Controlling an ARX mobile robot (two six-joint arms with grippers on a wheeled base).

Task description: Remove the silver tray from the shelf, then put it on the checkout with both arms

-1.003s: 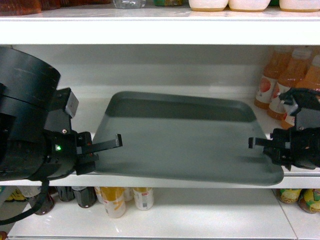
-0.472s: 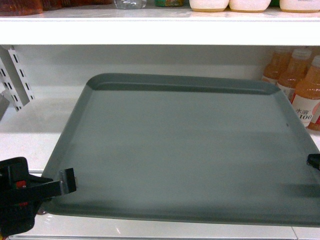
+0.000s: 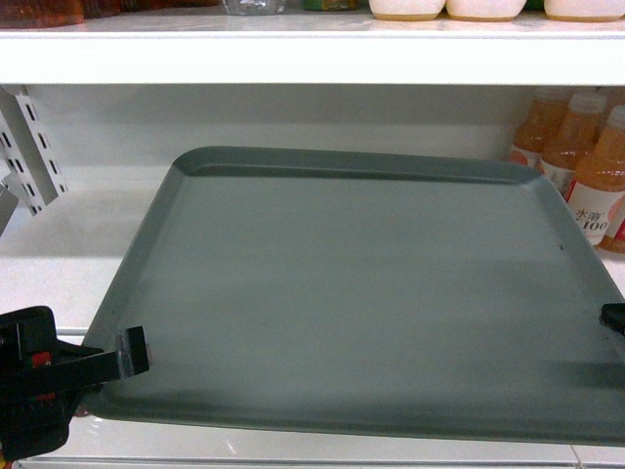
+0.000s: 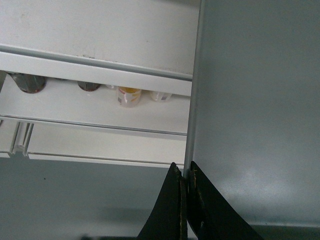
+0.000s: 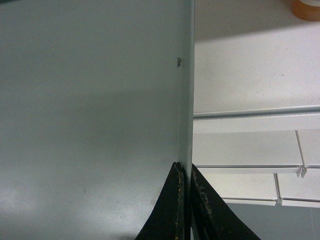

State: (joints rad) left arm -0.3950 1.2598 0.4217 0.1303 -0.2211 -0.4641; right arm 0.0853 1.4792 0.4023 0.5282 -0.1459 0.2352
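The silver tray (image 3: 361, 283) fills most of the head view, its near edge raised toward the camera and its far edge over the white shelf (image 3: 59, 234). My left gripper (image 3: 132, 354) is shut on the tray's near left rim (image 4: 192, 100); the left wrist view shows the rim pinched between its jaws (image 4: 185, 172). My right gripper (image 3: 613, 318) shows only as a black tip at the right edge. The right wrist view shows its jaws (image 5: 185, 171) shut on the tray's right rim (image 5: 187, 75). The checkout is out of view.
Orange juice bottles (image 3: 586, 176) stand at the shelf's back right, close to the tray's far right corner. An upper shelf board (image 3: 312, 54) runs above. Slotted uprights (image 3: 29, 147) stand at the left. Lower shelves with bottles (image 4: 129, 95) lie below.
The tray now fills far more of the head view than a second ago, its near edge closer to the camera. Over the last half second it barely shifted.
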